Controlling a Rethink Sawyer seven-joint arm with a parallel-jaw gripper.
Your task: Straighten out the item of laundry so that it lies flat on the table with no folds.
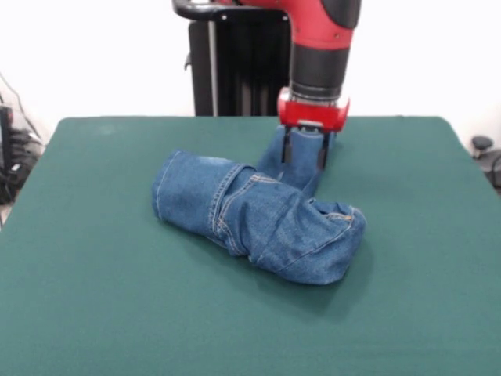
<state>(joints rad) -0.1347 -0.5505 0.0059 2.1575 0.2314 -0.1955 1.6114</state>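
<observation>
The item of laundry (266, 215), a small pair of blue denim jeans with orange-tan stitching, lies crumpled and folded over itself near the middle of the table (102, 298). One hemmed end points left, a rounded bunch sits at the right, and a further part runs back under the gripper. My gripper (304, 151) hangs straight down over that far part, its two dark fingers (287, 147) apart with denim showing between them. It looks open and low on the cloth. Whether the tips touch the fabric is unclear.
The dark green table top spreads wide on all sides of the jeans. Dark cables and gear lie beyond the left edge (12, 157), and a small dark object sits beyond the right edge (481, 145).
</observation>
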